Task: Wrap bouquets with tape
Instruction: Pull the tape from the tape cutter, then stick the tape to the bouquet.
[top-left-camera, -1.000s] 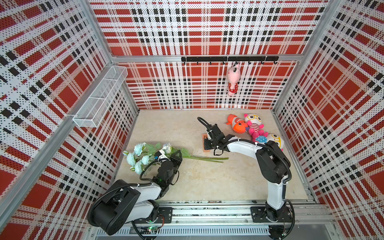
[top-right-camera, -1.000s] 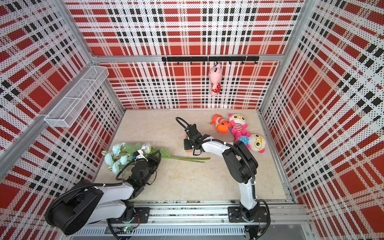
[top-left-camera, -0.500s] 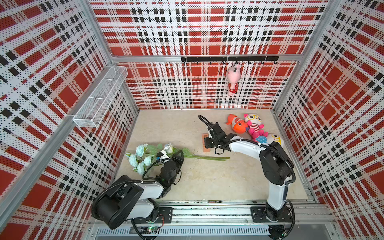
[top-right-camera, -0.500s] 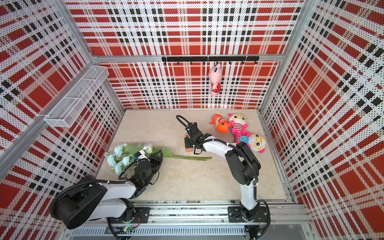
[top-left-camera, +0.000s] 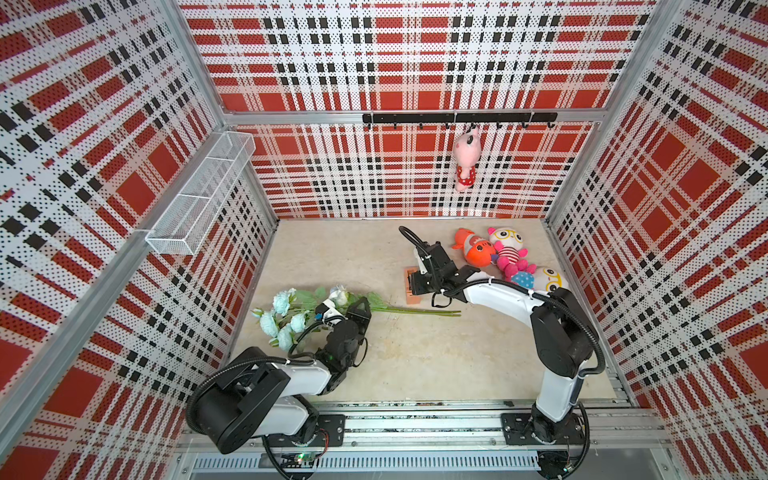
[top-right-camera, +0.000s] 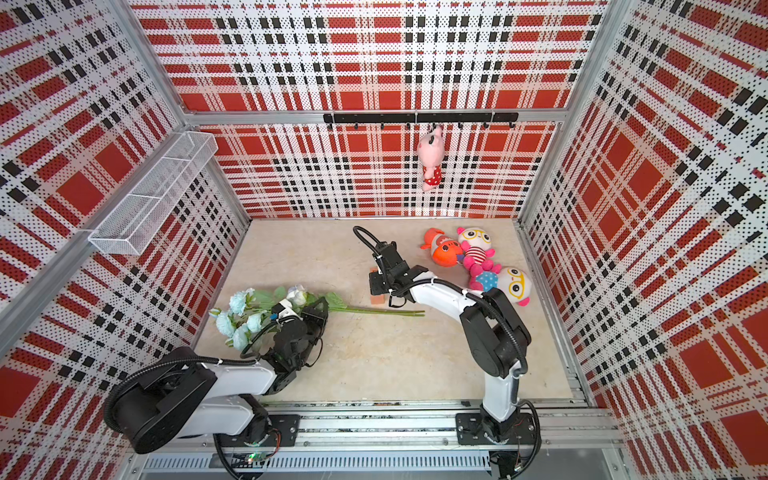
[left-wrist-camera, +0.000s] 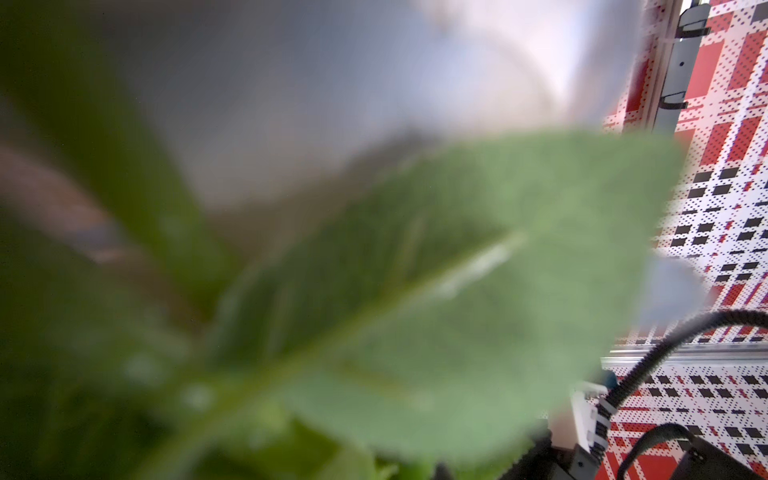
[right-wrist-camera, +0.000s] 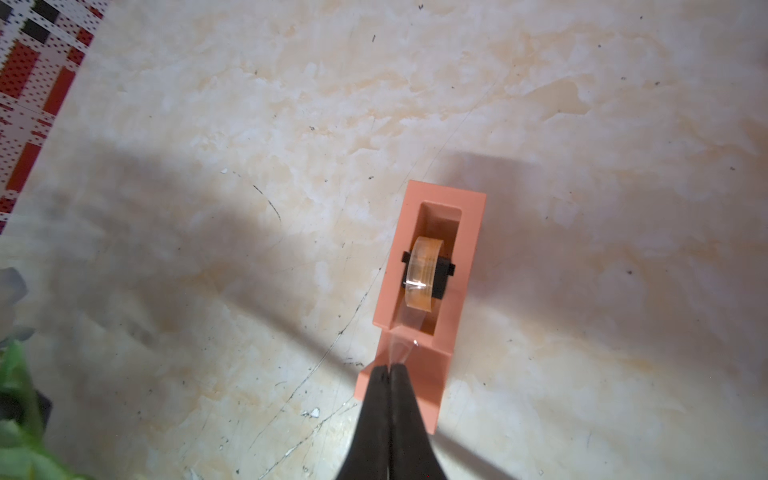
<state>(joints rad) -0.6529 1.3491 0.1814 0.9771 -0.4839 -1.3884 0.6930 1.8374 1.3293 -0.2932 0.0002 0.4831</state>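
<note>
The bouquets (top-left-camera: 286, 316) (top-right-camera: 249, 316) are one bunch of pale blue-white roses lying at the left of the floor, with thin green stems (top-left-camera: 415, 311) reaching right. My left gripper (top-left-camera: 332, 311) is shut on the bunch among its leaves. In the left wrist view a blurred green leaf (left-wrist-camera: 415, 291) hides the jaws. The tape (right-wrist-camera: 424, 274) is a clear roll in a peach-orange block dispenser (right-wrist-camera: 428, 224) (top-left-camera: 414, 296) (top-right-camera: 377, 300), just behind the stem ends. My right gripper (right-wrist-camera: 390, 368) (top-left-camera: 413, 282) is shut on the clear strip pulled from the roll.
Three plush toys lie at the back right: an orange fish (top-left-camera: 478, 249), a pink-striped doll (top-left-camera: 509, 253) and a yellow-goggled one (top-left-camera: 544, 280). A pink plush (top-left-camera: 466, 162) hangs from the hook rail (top-left-camera: 415, 117). A white wire basket (top-left-camera: 199, 195) juts from the left wall.
The left gripper and the bouquet have shifted slightly to the right. The right arm's elbow has drifted a little right while its gripper stays at the dispenser.
</note>
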